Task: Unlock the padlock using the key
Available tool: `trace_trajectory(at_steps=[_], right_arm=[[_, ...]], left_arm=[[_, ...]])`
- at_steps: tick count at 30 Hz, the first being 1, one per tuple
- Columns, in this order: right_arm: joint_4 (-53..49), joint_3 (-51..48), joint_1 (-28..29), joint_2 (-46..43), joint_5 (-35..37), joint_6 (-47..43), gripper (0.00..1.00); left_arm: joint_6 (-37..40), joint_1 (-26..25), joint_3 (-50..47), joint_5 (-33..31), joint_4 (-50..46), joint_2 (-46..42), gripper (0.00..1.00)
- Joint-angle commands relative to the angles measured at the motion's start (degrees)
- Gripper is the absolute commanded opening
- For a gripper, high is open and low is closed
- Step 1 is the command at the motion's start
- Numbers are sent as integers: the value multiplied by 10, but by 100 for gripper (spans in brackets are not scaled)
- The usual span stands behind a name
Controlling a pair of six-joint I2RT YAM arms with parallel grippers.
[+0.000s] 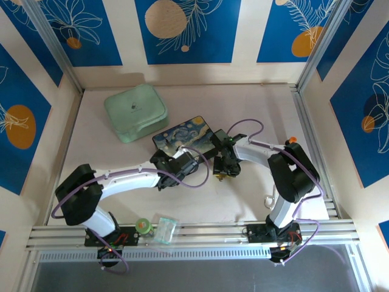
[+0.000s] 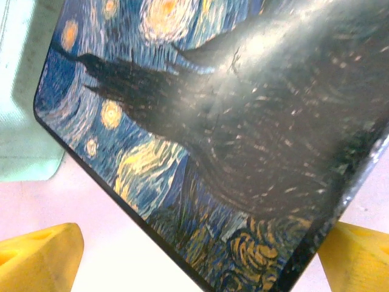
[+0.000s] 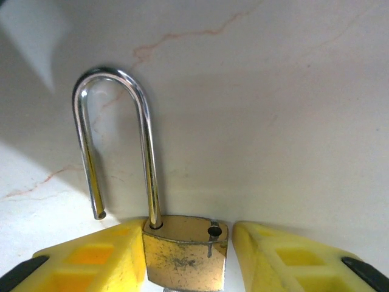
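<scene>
The brass padlock (image 3: 185,255) stands between my right gripper's (image 3: 189,246) yellow fingers (image 3: 91,261). The left finger touches its body and the right finger is a hair off it. Its silver shackle (image 3: 115,140) is up, with one leg free of the body and its hole bare. A sliver of silver metal shows under the body at the frame's bottom edge; I cannot tell if it is the key. From above, the right gripper (image 1: 222,169) is opening around the padlock (image 1: 217,177) on the table. My left gripper (image 2: 200,267) is open wide over the painted box (image 2: 243,121).
The painted box (image 1: 185,137) lies flat mid-table, touching a mint-green lidded container (image 1: 135,112) behind it. A green-capped item (image 1: 143,225) and a clear plastic piece (image 1: 165,231) sit on the front rail. Patterned walls close in three sides.
</scene>
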Motion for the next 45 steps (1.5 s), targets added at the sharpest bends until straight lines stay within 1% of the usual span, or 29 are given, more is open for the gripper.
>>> trace_trajectory(at_steps=[1, 4, 9, 13, 16, 18, 21, 25, 27, 28, 30, 31, 34, 37, 40, 41, 42, 43, 44, 45], right_arm=[[-114, -12, -9, 18, 74, -12, 45], [-132, -4, -10, 17, 95, -14, 45], [-140, -4, -12, 14, 101, -15, 46], [-134, -12, -13, 8, 99, -14, 51], [-109, -18, -18, -1, 72, -19, 53], [-107, -13, -14, -5, 75, -18, 54], [-113, -7, -9, -5, 84, -19, 54], [-118, -15, -8, -8, 97, -20, 55], [-109, -24, -8, -21, 86, -23, 55], [-96, -27, -8, -33, 67, -35, 55], [-79, -26, -7, -60, 43, -45, 59], [-75, -20, -3, -73, 41, -52, 63], [-79, 7, 6, -104, 64, -61, 81], [-56, 17, 7, -137, 90, -63, 93], [3, 6, -3, -176, 109, -93, 99], [37, -8, -14, -191, 110, -115, 99], [79, -24, -33, -203, 99, -132, 99], [124, -44, -66, -216, 62, -149, 99], [158, -56, -105, -226, -2, -163, 99], [182, -63, -136, -232, -37, -170, 99]], left_arm=[[-49, 7, -1, -37, -52, 4, 98], [-57, 15, -6, -38, -52, -8, 98], [-76, 43, -30, -25, -45, -39, 98], [-74, 86, -57, 19, -14, -77, 98], [-54, 112, -80, 57, 33, -100, 98], [-47, 129, -79, 76, 43, -101, 98], [-39, 156, -74, 84, 45, -92, 98], [-44, 158, -85, 95, 59, -111, 98], [-53, 158, -94, 108, 60, -128, 98], [-57, 158, -100, 120, 62, -142, 98], [-61, 158, -114, 134, 65, -179, 99], [-62, 158, -119, 137, 65, -201, 99], [-65, 159, -132, 134, 71, -263, 99], [-51, 162, -151, 120, 103, -320, 99], [-20, 171, -169, 82, 132, -364, 99], [5, 174, -180, 63, 151, -378, 99], [38, 176, -198, 55, 186, -390, 99], [72, 181, -226, 44, 235, -402, 99], [97, 188, -251, 25, 281, -410, 99], [110, 196, -268, 13, 316, -415, 100]])
